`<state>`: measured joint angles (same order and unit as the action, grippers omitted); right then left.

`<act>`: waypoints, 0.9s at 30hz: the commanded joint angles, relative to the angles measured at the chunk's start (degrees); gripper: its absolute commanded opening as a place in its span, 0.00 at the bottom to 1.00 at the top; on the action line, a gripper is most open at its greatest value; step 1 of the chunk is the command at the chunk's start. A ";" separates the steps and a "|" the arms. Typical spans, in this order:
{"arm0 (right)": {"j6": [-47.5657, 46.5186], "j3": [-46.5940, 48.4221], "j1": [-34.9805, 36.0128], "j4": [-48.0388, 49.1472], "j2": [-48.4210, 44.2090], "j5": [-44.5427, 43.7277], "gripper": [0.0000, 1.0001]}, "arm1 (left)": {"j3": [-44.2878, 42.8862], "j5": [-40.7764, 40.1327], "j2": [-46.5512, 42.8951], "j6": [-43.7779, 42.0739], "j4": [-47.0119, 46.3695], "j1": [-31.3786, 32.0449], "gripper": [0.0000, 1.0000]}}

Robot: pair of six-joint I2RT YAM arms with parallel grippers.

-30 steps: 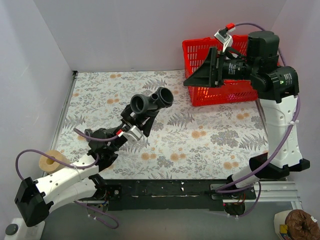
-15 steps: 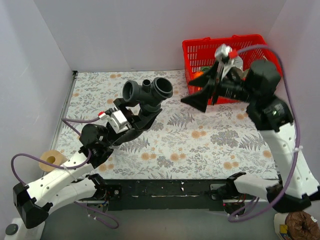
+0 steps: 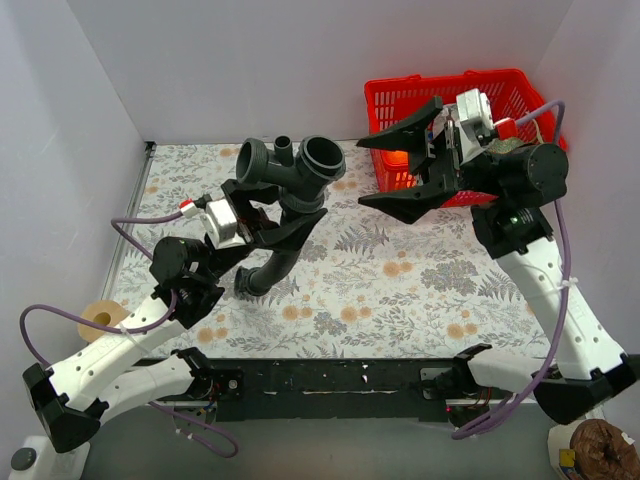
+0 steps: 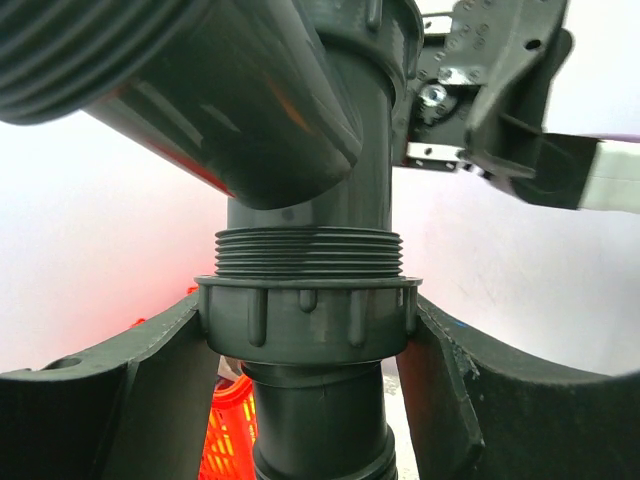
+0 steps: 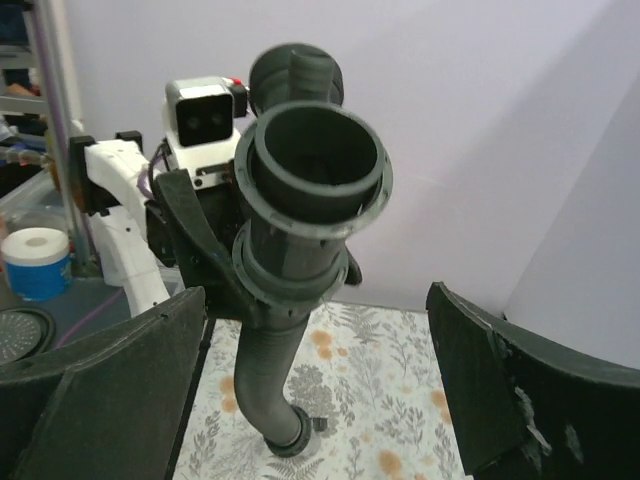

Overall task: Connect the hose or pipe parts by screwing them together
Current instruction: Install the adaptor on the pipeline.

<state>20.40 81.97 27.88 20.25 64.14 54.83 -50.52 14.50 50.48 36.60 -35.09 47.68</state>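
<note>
The grey T-fitting (image 3: 292, 172) is held in the upper centre of the overhead frame, clamped at its ribbed nut (image 4: 308, 320) by the left claw (image 3: 280, 210). The black pipe (image 3: 270, 265) hangs from it toward the mat (image 3: 420, 280). The right claw (image 3: 398, 172) is spread wide and empty, just right of the fitting. The fitting is judged rigid, light and smooth. The pipe is judged rigid and smooth, so the nut's ridges are preferred for gripping.
</note>
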 commanded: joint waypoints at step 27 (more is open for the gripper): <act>29.61 17.43 11.14 41.98 22.70 10.48 0.98 | -3.88 9.41 0.32 7.17 -4.28 -0.92 0.00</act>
<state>49.10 97.01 37.82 58.67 86.67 68.01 -51.48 24.88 51.18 44.64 -37.36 47.03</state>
